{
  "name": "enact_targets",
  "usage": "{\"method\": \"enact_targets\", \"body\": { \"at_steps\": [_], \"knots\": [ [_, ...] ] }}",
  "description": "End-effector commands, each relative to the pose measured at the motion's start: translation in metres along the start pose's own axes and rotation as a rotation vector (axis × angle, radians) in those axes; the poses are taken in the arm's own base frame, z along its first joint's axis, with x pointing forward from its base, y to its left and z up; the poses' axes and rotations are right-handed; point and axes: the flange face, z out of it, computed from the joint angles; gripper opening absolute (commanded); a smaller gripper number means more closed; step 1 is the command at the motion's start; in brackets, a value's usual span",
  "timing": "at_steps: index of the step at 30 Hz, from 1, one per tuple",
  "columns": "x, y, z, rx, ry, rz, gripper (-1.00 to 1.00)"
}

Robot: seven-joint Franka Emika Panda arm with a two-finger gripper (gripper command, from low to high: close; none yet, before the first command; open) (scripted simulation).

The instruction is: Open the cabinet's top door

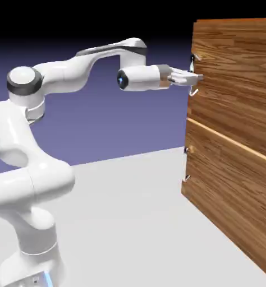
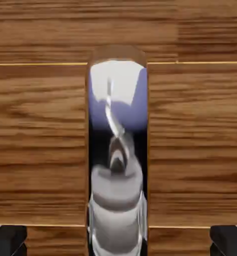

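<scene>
1. Cabinet [image 1: 236, 134]: brown wood planks, stands on table [image 1: 129, 213] at exterior view's right; two stacked panels.
2. Top door [image 1: 236, 84]: upper panel, looks shut as far as we can tell.
3. Arm [image 1: 62, 78]: white, reaches level toward door's near edge.
4. Handle [image 2: 116, 150]: silver bar on top door's edge, long axis upright in exterior view. In hand view it lies dead ahead, centred betw. the fingers.
5. Gripper [image 1: 192, 77]: at handle; fingers [image 2: 8, 239] either side of bar, apart. Contact w/ bar: we cannot tell.

We judge next move needs a closed grip, then pull away from cabinet.
</scene>
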Motion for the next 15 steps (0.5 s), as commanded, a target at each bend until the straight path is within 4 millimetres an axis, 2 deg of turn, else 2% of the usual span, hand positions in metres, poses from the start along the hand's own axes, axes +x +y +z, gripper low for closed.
{"method": "enact_targets", "body": {
  "at_steps": [1,15],
  "knots": [
    [-0.002,-0.002,-0.008,-0.011,0.011,0.0,-1.0],
    [-0.038,-0.038,-0.122,-0.184,0.184,0.0,-1.0]
  ]
}}
